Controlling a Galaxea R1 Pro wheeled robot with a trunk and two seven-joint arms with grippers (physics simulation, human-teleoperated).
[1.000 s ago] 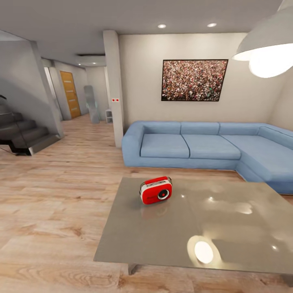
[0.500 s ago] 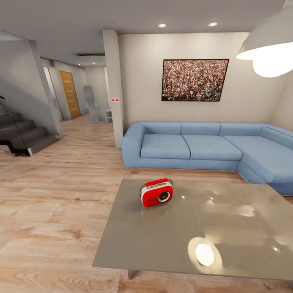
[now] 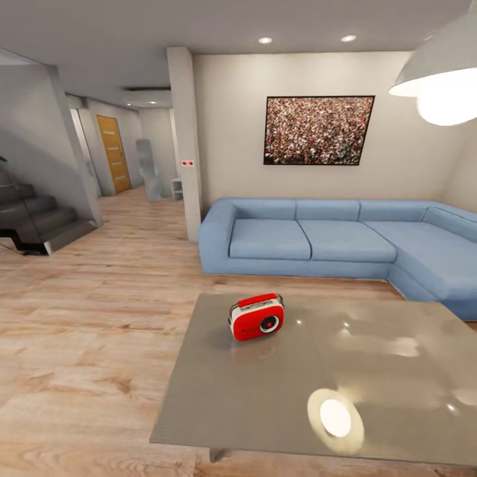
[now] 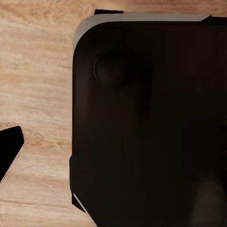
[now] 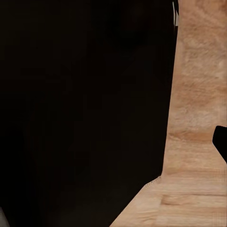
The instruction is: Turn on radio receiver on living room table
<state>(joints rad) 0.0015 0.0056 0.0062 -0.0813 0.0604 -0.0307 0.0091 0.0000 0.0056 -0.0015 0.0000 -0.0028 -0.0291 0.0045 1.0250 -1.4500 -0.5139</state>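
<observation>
The red radio [image 3: 257, 317] stands on the far left part of the table [image 3: 278, 397], near the blue sofa [image 3: 344, 242]. I cannot tell the state of either gripper.

You had a red radio [image 3: 257, 318] with a white band and a round black dial sitting on a glossy grey-brown table [image 3: 278, 391], whose top carried a white glowing reflection. The sofa [image 3: 331, 242] was plain blue, the floor [image 3: 86, 298] light wood planks with darker grain. The walls were beige, the picture [image 3: 319, 130] a speckled crowd pattern in a black frame. The door [image 3: 114, 154] down the hall was orange-brown, the stairs [image 3: 36, 222] dark grey, the lamp [image 3: 440, 69] white.
</observation>
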